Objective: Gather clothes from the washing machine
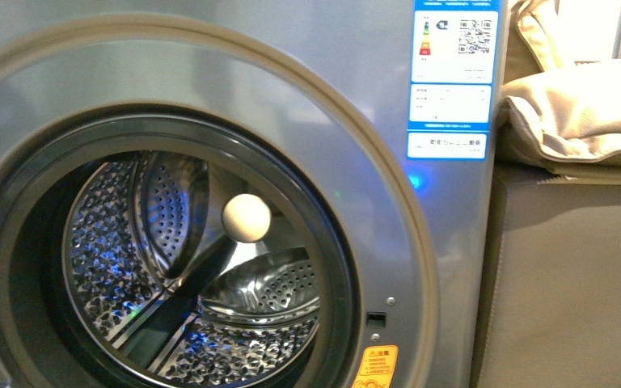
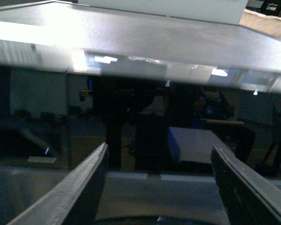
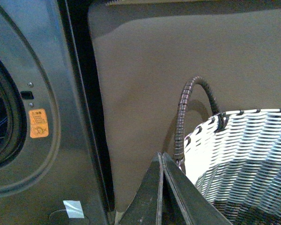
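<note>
Two grippers, no garment in sight

Your washing machine (image 1: 307,73) drum (image 1: 178,275) gapes at seven o'clock; clothes unseen; left gripper (image 2: 159,187) spread wide, empty; right gripper (image 3: 161,187) pressed closed, empty, beside the woven basket (image 3: 243,154).

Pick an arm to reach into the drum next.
Left, probably: left hand is open; right hand is shut, beside the washing machine by the woven basket. No clothes show in the drum.

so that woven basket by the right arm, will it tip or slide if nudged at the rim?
The woven basket looks light, so a rim nudge would probably slide it rather than tip it. Its weave likely flexes slightly. The looped handle stands upright and seems stiff.
</note>
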Tool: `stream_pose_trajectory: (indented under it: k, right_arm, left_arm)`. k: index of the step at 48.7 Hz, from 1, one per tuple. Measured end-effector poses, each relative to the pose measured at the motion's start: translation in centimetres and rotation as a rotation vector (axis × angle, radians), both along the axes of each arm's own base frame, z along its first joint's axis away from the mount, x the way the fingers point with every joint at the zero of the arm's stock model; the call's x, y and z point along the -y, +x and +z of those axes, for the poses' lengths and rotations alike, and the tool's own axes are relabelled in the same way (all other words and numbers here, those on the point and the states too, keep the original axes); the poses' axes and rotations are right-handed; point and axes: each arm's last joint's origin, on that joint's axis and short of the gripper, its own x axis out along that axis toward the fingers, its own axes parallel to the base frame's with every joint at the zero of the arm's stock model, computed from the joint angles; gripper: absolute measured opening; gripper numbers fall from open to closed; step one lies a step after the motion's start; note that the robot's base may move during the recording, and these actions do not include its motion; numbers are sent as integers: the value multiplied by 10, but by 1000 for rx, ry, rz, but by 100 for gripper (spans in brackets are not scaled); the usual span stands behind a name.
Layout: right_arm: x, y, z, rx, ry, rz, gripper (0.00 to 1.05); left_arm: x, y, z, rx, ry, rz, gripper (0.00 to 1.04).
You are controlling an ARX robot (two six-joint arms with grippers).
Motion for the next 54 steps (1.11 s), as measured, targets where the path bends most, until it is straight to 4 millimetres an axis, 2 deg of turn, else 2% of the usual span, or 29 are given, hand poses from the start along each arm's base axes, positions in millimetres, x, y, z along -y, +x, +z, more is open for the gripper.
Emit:
stream_pose_trajectory:
  k: [10,18,20,29,54]
  right_arm:
    - [0,0,0,2,0,0,2]
    - [0,0,0,2,0,1,2]
    - [0,0,0,2,0,0,2]
    - [0,0,0,2,0,0,2]
    - [0,0,0,2,0,0,2]
  left_arm:
    - [-15,-26,-95,-18,40,22,32]
    - [-19,-37,-157,-76,58,11,7]
    - [-20,-39,-167,-85,60,3,2]
    - [-35,-61,-221,-94,64,13,4]
    - [-36,-92,-280,-87,64,17,4]
